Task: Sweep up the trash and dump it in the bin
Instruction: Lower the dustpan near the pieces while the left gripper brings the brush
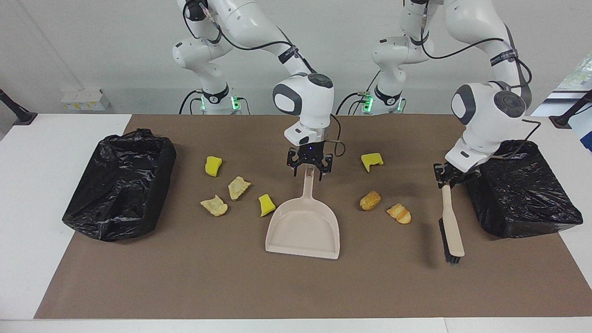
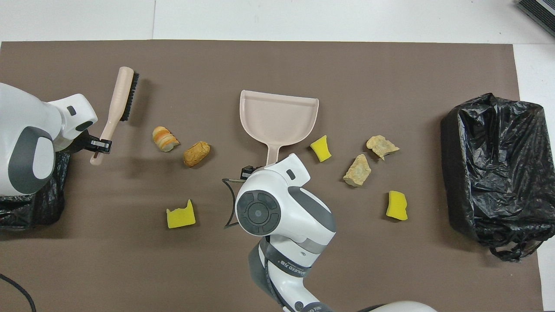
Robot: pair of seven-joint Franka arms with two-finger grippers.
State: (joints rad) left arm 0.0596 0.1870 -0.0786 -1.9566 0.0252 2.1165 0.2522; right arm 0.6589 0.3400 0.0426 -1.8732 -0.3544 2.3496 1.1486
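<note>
Right gripper closing on dustpan handle at mid-table, pan flat on brown mat, brush handle gripped by left gripper beside bin at left arm's end, trash scattered either side of dustpan, second bin at right arm's end.

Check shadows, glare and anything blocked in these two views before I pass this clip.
Facing view: even light; the brush in the left gripper throws a soft shadow on the mat; mild sheen on the black bin bags; the right gripper at the dustpan handle shows unblocked. Overhead view: the right arm's wrist hides that spot; the trash scraps are all evenly lit.
</note>
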